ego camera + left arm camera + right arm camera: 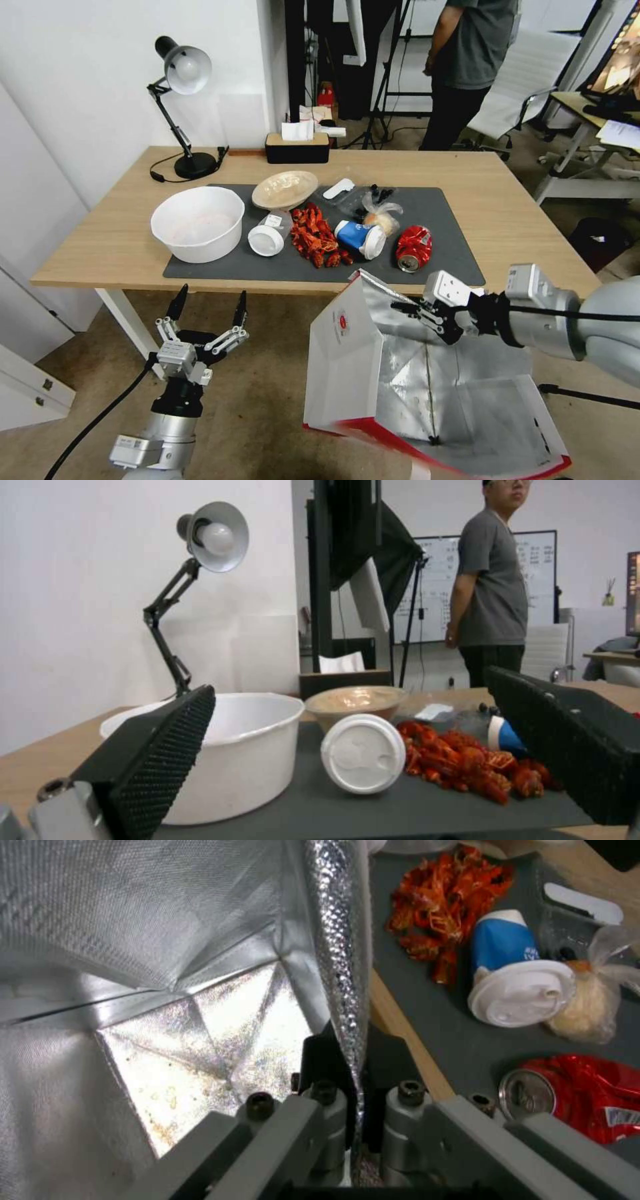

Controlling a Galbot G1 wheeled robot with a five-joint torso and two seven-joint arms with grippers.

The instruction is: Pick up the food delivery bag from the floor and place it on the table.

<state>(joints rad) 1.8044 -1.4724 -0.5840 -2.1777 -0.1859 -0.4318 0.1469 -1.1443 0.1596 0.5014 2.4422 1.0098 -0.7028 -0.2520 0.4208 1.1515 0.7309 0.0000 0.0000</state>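
The food delivery bag (347,360) hangs tilted in front of the table (507,200), with its foil-lined mouth open toward me and its white side with the round red logo on my left. My right gripper (403,308) is shut on the bag's far rim, just off the table's front edge. In the right wrist view the gripper (351,1055) pinches the thin foil wall of the bag (167,965). My left gripper (211,303) stands open and empty above the floor (267,413), below the table's front edge. In the left wrist view the left gripper (360,760) faces the tabletop.
On the dark grey mat (440,213) lie a white bowl (198,223), a white lid (265,240), red crayfish shells (313,237), a blue cup (360,238) and a crushed red can (413,248). A black lamp (183,113) and a tissue box (297,147) stand at the back.
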